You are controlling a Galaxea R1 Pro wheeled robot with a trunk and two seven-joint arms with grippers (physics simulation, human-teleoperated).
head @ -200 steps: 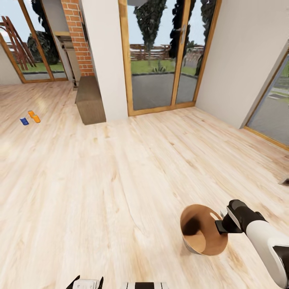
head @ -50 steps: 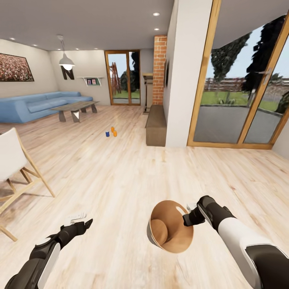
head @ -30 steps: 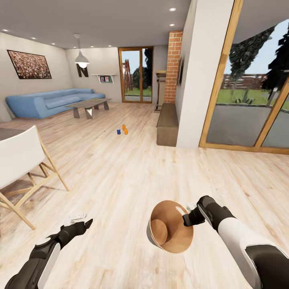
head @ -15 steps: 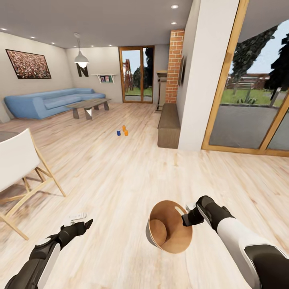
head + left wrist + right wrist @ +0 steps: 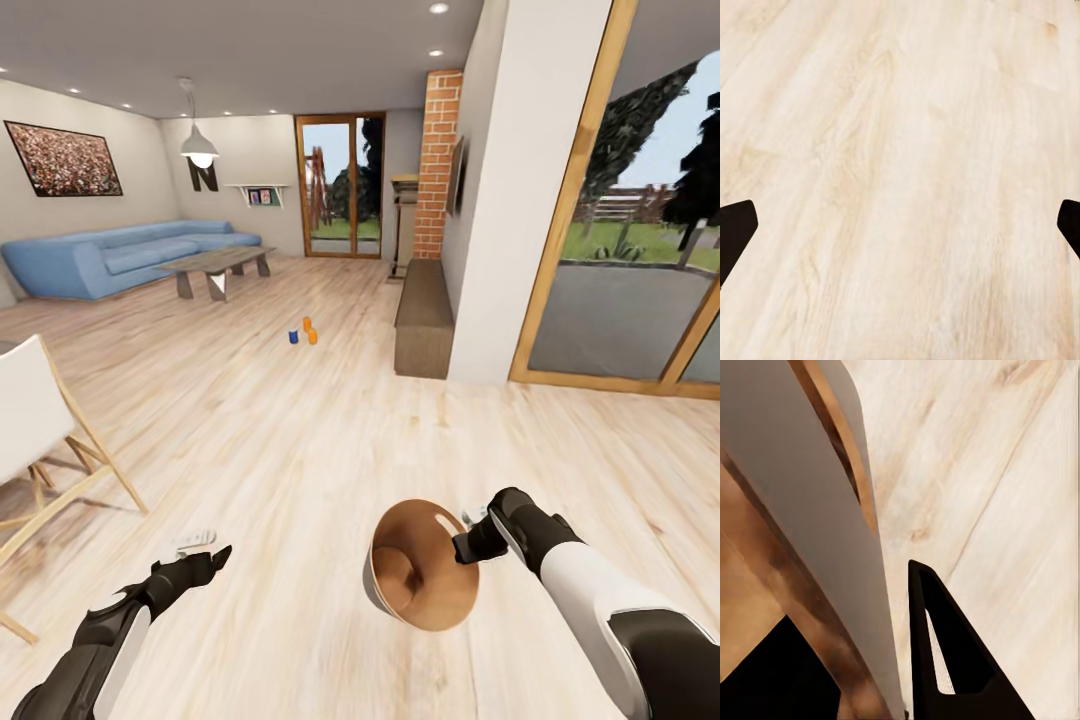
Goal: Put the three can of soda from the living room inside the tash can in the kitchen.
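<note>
Three cans of soda stand together far ahead on the living room's wood floor: a dark blue one [image 5: 293, 337] and two orange ones [image 5: 307, 324] [image 5: 313, 337]. My right gripper [image 5: 466, 545] is shut on the rim of the trash can [image 5: 420, 578], which hangs tilted above the floor with its brown inside facing me. In the right wrist view the bin's pale grey wall [image 5: 817, 532] sits between the dark fingers [image 5: 945, 660]. My left gripper [image 5: 212, 553] hovers low over bare floor, open and holding nothing, its fingertips wide apart [image 5: 900, 225].
A white chair with wooden legs [image 5: 25, 425] stands close on the left. A blue sofa [image 5: 110, 258] and coffee table [image 5: 215, 266] lie far left. A low dark cabinet [image 5: 422, 320], white pillar [image 5: 505, 200] and brick column [image 5: 438, 160] line the right, beside glass doors [image 5: 625, 300].
The whole view has shifted as the camera moved: the chair slid towards the left edge and the cans sit slightly lower. Both arms and the held bin keep their places.
</note>
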